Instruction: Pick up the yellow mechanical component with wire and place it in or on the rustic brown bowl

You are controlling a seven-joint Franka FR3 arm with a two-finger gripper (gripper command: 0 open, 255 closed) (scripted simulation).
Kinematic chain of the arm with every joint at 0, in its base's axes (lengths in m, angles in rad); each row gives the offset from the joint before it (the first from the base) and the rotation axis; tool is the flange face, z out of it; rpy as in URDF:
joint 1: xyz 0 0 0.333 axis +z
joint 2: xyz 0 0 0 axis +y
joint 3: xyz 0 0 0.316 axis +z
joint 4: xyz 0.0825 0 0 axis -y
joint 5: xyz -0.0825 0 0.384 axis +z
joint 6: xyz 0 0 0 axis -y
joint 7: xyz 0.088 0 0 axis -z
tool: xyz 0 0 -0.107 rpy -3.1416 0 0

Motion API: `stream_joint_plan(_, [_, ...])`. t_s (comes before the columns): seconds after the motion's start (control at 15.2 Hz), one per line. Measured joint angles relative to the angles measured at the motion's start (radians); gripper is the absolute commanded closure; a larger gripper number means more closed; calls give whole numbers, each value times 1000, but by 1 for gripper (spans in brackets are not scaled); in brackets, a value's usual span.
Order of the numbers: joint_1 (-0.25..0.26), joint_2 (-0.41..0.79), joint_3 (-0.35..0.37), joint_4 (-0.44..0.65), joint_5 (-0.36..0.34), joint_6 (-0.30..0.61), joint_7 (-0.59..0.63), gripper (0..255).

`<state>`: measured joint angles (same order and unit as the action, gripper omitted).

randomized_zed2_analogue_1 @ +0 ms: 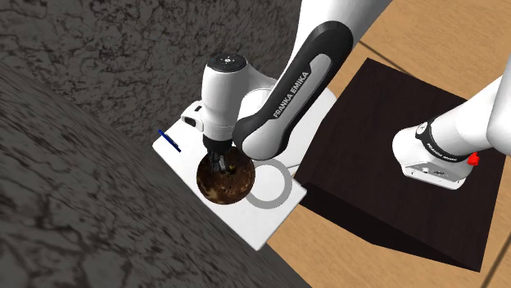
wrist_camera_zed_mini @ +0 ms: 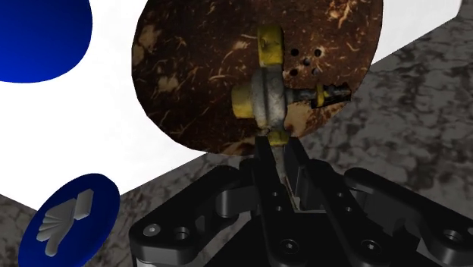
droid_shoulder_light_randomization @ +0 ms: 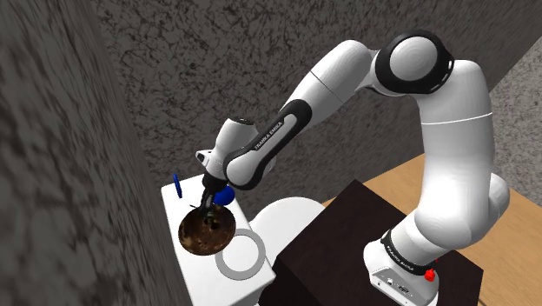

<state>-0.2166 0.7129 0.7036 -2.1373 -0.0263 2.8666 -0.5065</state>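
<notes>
Rough dark grey walls (droid_shoulder_light_randomization: 52,174) enclose a small white tabletop (randomized_zed2_analogue_1: 254,225) above a wooden floor (randomized_zed2_analogue_1: 426,33). My gripper (wrist_camera_zed_mini: 279,163) hangs over the brown bowl (wrist_camera_zed_mini: 189,76), its fingers closed on the lower end of the yellow mechanical component (wrist_camera_zed_mini: 267,95), which sits above the bowl's interior. A grey ring (droid_shoulder_light_randomization: 239,254) lies just beside the bowl.
</notes>
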Motion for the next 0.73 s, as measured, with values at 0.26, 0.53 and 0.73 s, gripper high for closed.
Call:
stream_joint_plan(0.26, [30, 47, -34, 16, -15, 34, -4, 255])
stream_joint_plan(0.53, [33, 53, -38, 19, -17, 37, -5, 255])
stream_joint_plan(0.73, [33, 54, -38, 19, -17, 37, -5, 0])
